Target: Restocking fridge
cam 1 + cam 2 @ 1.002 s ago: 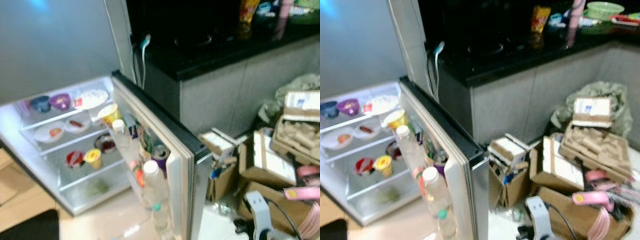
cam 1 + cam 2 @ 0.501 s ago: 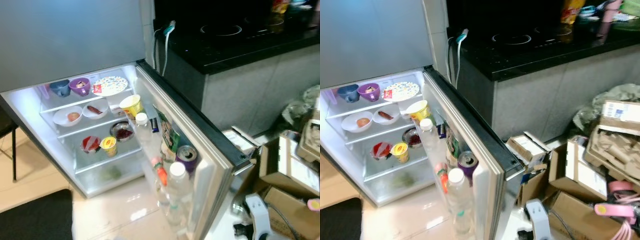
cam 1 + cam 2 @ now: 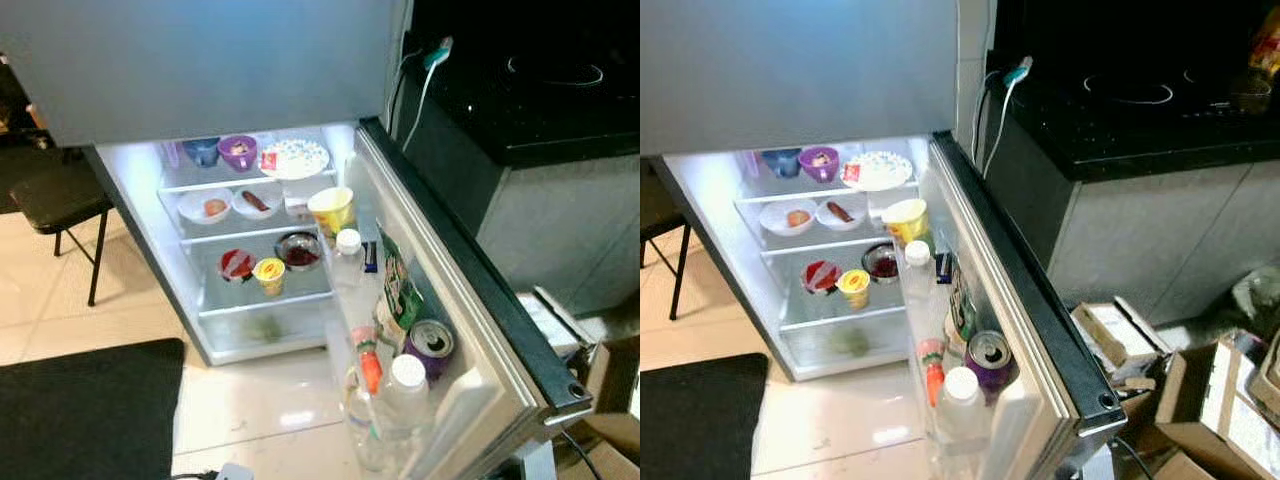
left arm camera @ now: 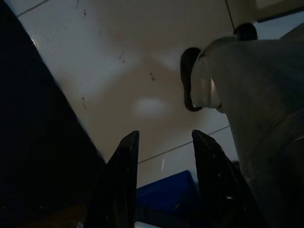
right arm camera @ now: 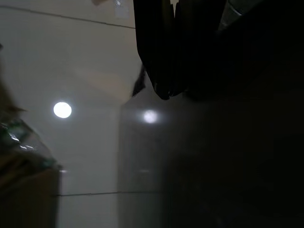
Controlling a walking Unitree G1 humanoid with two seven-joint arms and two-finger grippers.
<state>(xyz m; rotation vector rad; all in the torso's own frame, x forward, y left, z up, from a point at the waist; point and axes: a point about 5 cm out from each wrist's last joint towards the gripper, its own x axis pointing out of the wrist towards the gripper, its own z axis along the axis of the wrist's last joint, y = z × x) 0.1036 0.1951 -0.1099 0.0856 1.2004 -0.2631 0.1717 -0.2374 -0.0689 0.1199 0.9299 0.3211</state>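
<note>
Glossy tile floor [image 3: 250, 400]; fridge [image 3: 250, 70] open, plastic bottles [image 3: 405, 400].

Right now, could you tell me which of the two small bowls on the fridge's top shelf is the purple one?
It is the purple bowl, the one beside the patterned plate. The blue bowl sits on its other side, nearer the fridge's left wall.

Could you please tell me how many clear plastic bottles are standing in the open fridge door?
3: one white-capped bottle beside the yellow cup, another bottle at the door's near end by the purple can, and a green-capped one below it. Others may be hidden.
</note>
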